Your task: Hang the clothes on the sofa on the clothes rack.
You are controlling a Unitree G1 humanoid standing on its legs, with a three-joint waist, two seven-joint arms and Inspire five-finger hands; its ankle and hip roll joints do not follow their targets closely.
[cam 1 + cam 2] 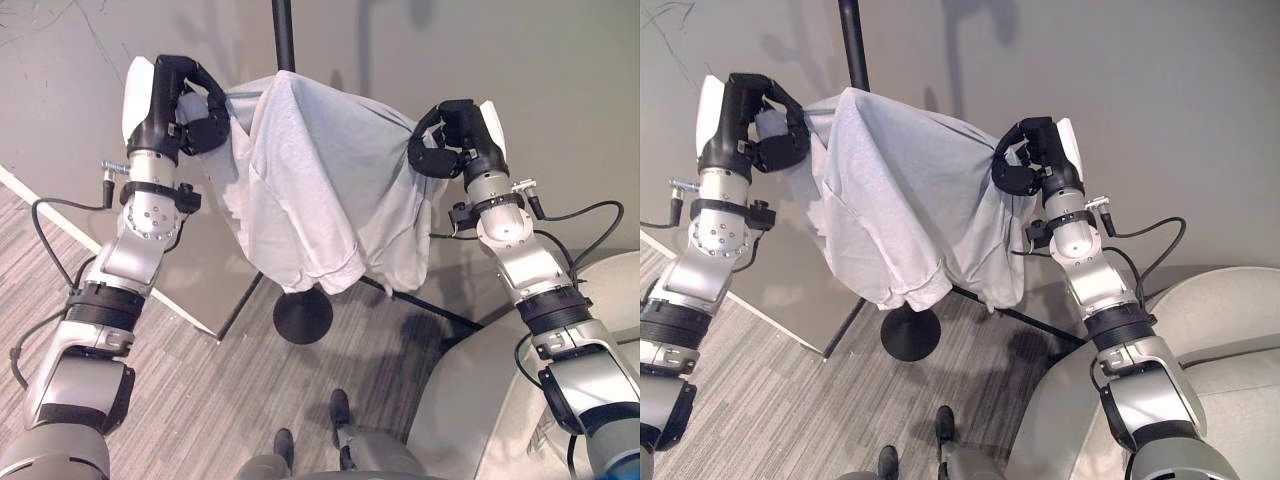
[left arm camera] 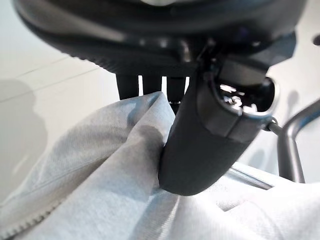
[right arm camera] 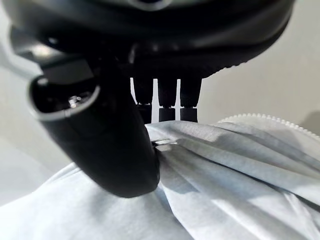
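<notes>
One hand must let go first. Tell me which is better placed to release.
Probably the right hand: its side of the shirt already hangs low over the rack. The left hand pinches a short bunched end.

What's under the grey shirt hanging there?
Below the grey shirt show the rack's round base and floor legs. The pole rises above; the rack's top is out of view.
</notes>
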